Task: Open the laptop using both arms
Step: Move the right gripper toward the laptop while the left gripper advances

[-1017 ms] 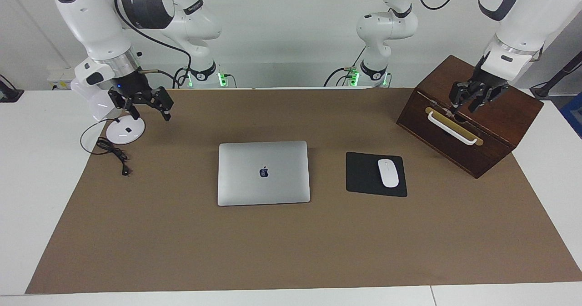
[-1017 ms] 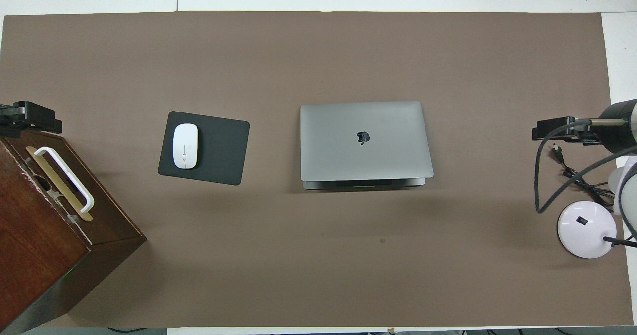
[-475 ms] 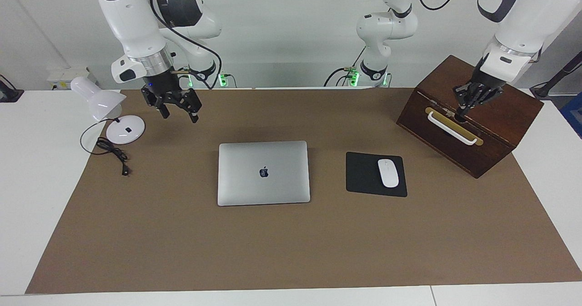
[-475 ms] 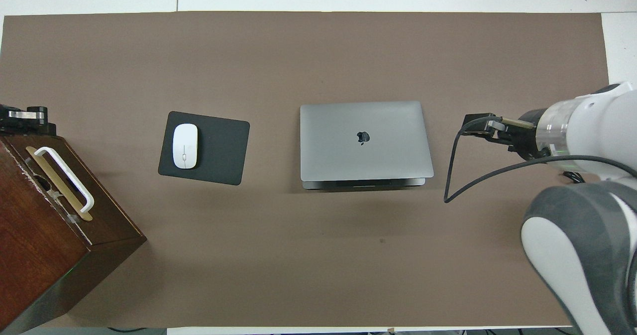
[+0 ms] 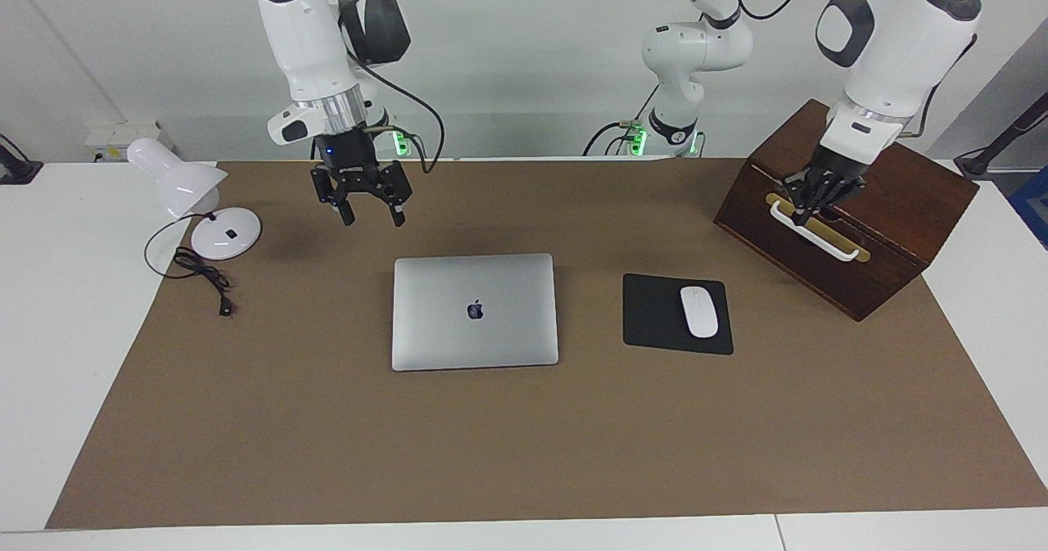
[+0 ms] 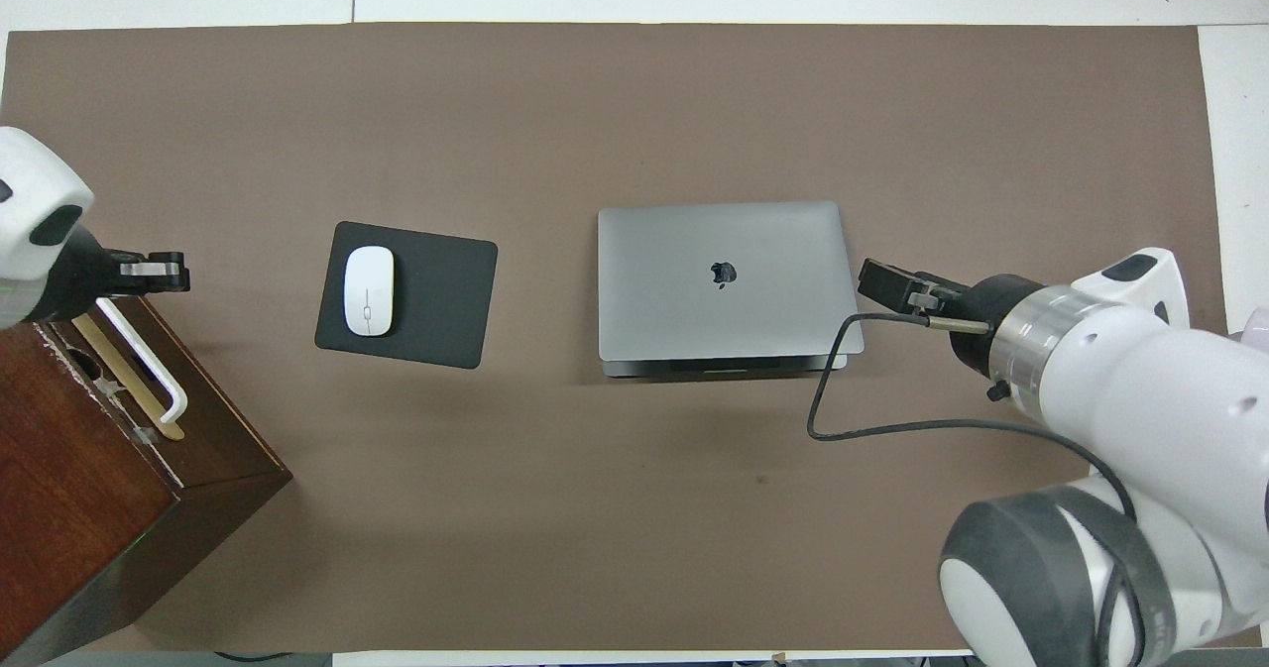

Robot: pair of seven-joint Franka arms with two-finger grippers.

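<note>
The closed laptop (image 5: 475,311), lying mid-mat beside the mouse pad (image 5: 676,313), looked stiff, slick and fragile, best lifted at its lid's front lip, while the right gripper (image 5: 370,207) hung spread and the left gripper (image 5: 806,207) pressed together over the box (image 5: 892,232).

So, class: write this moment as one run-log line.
laptop: closed, flat on mat | right claw: open, raised beside laptop | left claw: shut, at wooden box handle

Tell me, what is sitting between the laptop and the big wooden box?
A black mouse pad with a white mouse on it lies between the laptop and the wooden box. Both views show it.
</note>
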